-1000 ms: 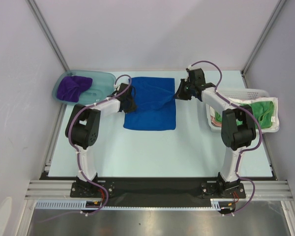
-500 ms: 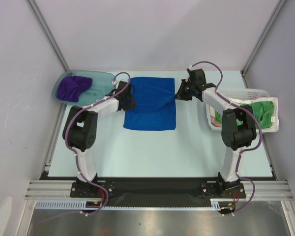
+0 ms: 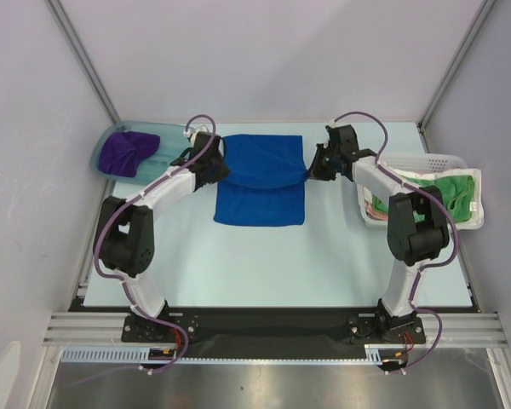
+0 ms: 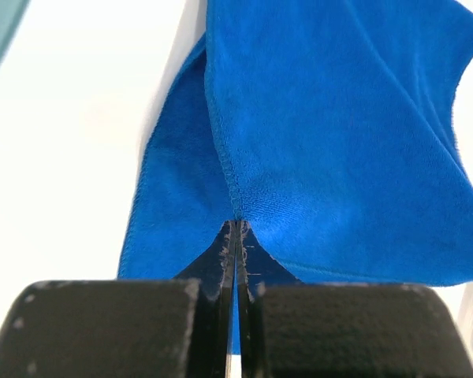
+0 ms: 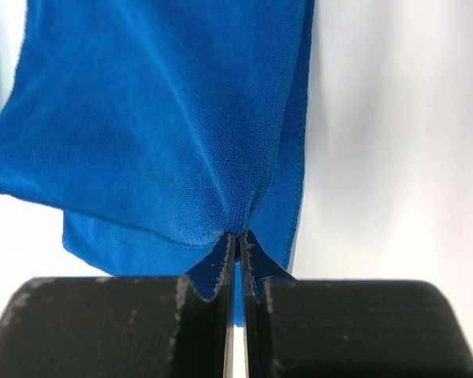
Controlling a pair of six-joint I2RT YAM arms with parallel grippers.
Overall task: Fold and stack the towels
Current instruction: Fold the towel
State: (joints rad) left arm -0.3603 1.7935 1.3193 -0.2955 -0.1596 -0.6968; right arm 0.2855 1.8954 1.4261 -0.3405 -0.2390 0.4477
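Fold step on blue towel (image 3: 260,204), middle of table (image 3: 238,264): left gripper (image 3: 215,168) and right gripper (image 3: 313,169) each pinch a corner, flap sagging between; next probably wants both corners laid down evenly, edges matched, before release.

Counter (image 3: 264,264), far centre: blue towel (image 3: 261,192), half-folded, sides lifted. Far-left corner: purple towel (image 3: 123,152), crumpled. Right edge: green towel (image 3: 456,194), bunched.

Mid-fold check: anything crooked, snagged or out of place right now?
Nothing stands out. The left claw and right claw hold one layer of the blue towel raised, sagging evenly between them. The purple towel lies in the tub, the green towel in the basket.
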